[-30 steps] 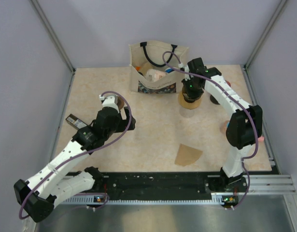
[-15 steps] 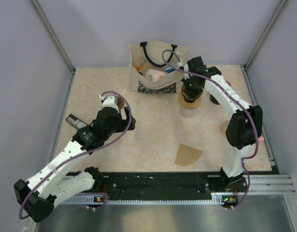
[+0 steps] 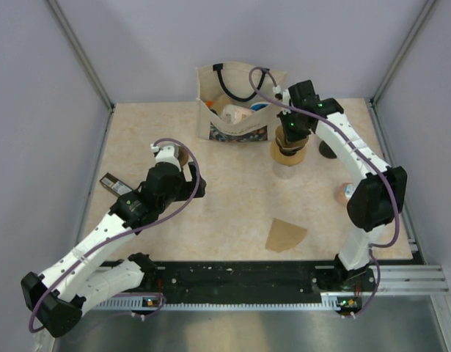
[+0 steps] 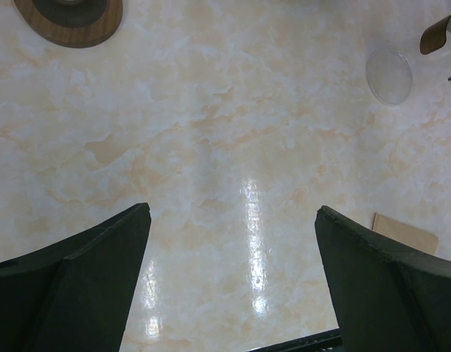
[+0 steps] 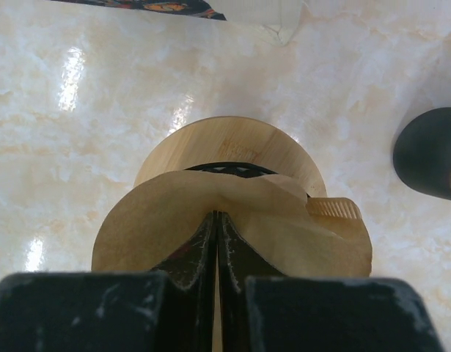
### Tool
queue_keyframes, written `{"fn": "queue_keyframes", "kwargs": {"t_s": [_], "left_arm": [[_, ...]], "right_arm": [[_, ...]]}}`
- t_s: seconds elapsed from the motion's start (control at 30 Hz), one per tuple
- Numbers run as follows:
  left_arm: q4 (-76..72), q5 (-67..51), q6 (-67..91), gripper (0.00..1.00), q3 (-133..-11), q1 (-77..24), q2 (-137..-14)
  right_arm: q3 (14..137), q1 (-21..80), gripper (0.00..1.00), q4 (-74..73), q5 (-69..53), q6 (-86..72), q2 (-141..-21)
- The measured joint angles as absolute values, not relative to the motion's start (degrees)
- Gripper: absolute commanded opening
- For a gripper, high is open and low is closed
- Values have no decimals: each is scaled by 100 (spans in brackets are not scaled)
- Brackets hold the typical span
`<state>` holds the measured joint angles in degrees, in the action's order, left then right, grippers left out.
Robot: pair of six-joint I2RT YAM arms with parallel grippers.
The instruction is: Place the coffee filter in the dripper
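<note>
Reaching far in the top view, the right gripper [image 3: 291, 133] sits over the dripper [image 3: 284, 158] beside the bag [image 3: 236, 133]; a paper wedge [image 3: 285, 235] lies flat nearer the front. Left wrist: the left gripper [image 4: 232, 213] gapes over the table [image 4: 210, 147]. Right wrist: fingers pinch the tan, cone-shaped coffee filter [image 5: 148, 224] just over the dripper's wooden ring.

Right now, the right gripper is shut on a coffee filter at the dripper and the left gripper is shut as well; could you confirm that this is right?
Not quite: the left gripper is open, its jaws standing wide apart in the left wrist view. The rest holds: the right gripper is shut on the coffee filter at the dripper.
</note>
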<state>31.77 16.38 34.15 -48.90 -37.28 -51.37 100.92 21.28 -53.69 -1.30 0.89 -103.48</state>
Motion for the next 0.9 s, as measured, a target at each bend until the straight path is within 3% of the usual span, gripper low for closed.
{"fn": "queue_keyframes", "kwargs": {"t_s": [0.33,0.4,0.47,0.5,0.53,0.57,0.9], "left_arm": [[3175,1636,3411,99,-4890,-3728,-5137],[3175,1636,3411,99,-4890,-3728,-5137],[3175,1636,3411,99,-4890,-3728,-5137],[3175,1636,3413,99,-4890,-3728,-5135],[3175,1636,3413,99,-4890,-3728,-5133],[3175,1638,3413,99,-4888,-3728,-5120],[3173,1643,3468,99,-4668,-3723,-4720]], "right_arm": [[10363,2128,0,-5356,-58,-8,-10097],[10359,2128,11,-5264,34,-91,-9911],[10300,2128,45,-5057,161,-215,-9579],[10206,2128,55,-4919,224,-296,-9389],[10036,2128,72,-4724,316,-368,-9105],[9786,2128,99,-4495,416,-412,-8764],[6326,2126,99,-2877,2023,-1535,-4947]]}}
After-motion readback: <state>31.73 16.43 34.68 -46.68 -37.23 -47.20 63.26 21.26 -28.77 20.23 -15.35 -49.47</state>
